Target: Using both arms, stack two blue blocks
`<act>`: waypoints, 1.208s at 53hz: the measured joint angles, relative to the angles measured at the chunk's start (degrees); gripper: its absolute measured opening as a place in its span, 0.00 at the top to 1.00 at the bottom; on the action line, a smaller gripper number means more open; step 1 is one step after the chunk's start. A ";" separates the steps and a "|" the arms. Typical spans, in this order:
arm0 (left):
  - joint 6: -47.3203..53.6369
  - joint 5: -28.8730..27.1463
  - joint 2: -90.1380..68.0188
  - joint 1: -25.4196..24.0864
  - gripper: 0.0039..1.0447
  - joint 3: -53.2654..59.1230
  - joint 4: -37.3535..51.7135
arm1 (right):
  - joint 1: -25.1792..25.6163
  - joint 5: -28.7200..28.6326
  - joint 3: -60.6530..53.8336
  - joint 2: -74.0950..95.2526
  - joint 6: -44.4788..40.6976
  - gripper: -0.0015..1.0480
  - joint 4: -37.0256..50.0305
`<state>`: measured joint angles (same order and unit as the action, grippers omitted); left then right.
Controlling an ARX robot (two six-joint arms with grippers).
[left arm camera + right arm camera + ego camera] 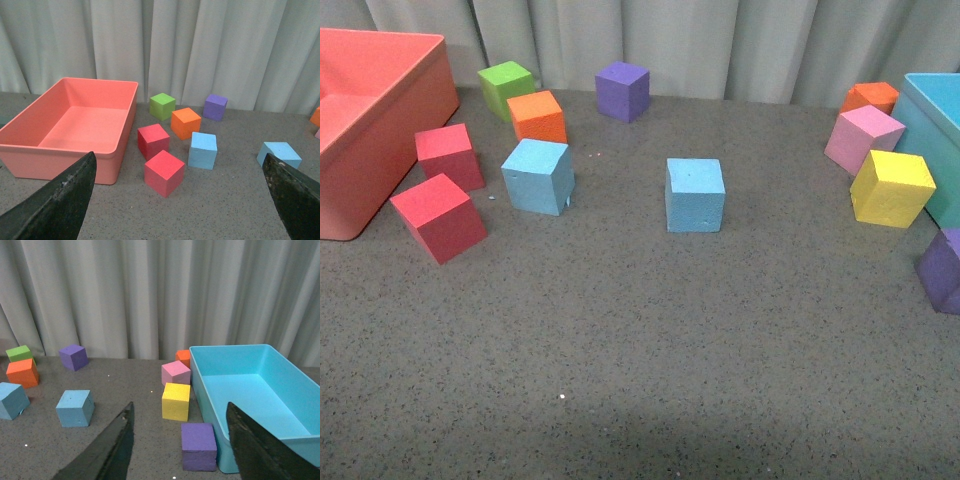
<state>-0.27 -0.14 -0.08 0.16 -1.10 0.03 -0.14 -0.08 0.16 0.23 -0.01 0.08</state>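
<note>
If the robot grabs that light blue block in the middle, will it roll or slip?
Probably no rolling: the middle blue block is a cube resting flat on the table. Its dull, pitted faces look like foam, so likely light and grippy, perhaps squashing slightly.

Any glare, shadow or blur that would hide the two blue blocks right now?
Front view: even soft light, both blue blocks sharp, only a dim shadow band across the near table. Left wrist view: left claw dark and soft-edged, blocks clear. Right wrist view: right claw dark with faint sheen, no glare.
</note>
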 joint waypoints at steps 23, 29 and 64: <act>-10.03 -8.79 -46.38 7.89 0.06 -13.14 15.39 | 0.00 0.00 0.00 -0.02 0.02 0.09 0.00; -10.12 -8.48 -64.81 11.85 0.06 -21.33 20.96 | 0.00 0.00 0.00 -0.02 0.02 0.09 0.00; -8.17 -7.45 -115.54 16.96 0.06 -66.82 3.17 | 0.00 0.00 0.00 -0.02 0.02 0.09 0.00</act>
<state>-8.45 -7.60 -115.61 17.12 -67.92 3.20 -0.14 -0.08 0.16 0.21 0.01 0.08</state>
